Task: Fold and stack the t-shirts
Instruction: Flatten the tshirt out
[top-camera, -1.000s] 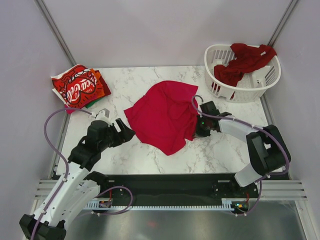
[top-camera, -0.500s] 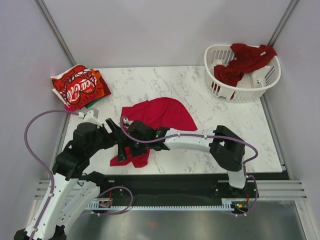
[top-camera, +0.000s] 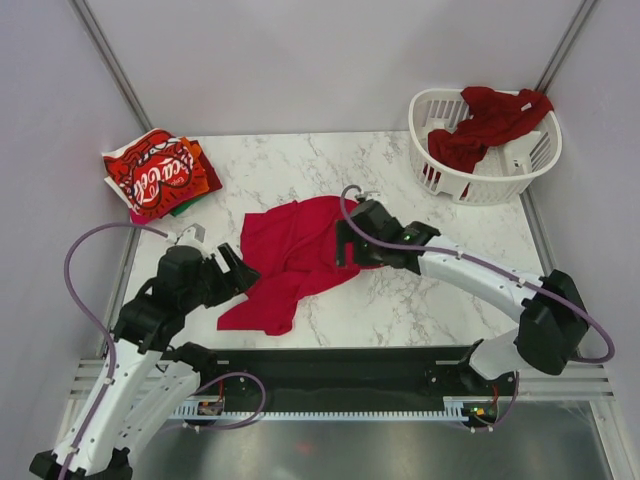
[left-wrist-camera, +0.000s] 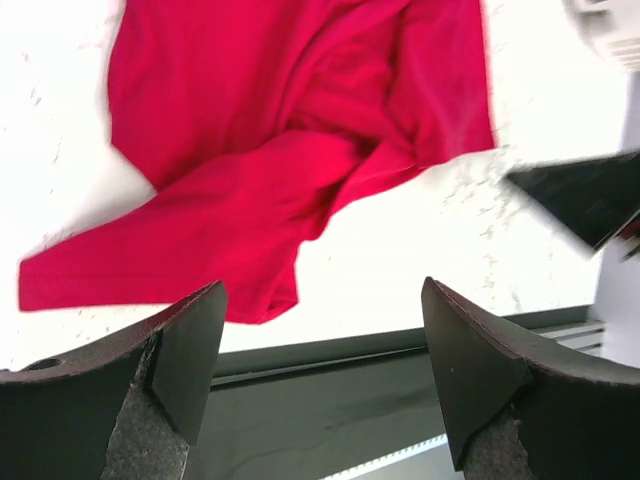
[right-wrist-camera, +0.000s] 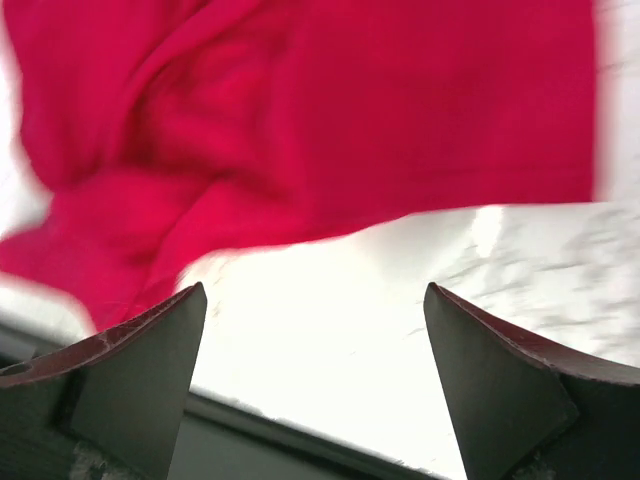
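Bright red tee (top-camera: 285, 262) is lying crumpled at centre of worktop (top-camera: 300, 160), one end trailing toward near edge. Coca-Cola tee (top-camera: 150, 178) is sitting folded atop far-left stack (top-camera: 205, 185). Dark red tee (top-camera: 490, 120) is draping over basket (top-camera: 440, 178).

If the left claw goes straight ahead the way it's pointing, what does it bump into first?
Probably the bright red t-shirt, crumpled on the table right ahead of the open left gripper; its height above the cloth is unclear.

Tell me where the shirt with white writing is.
In the top view, the Coca-Cola shirt tops the folded pile at the far left corner of the table, across from the white basket.
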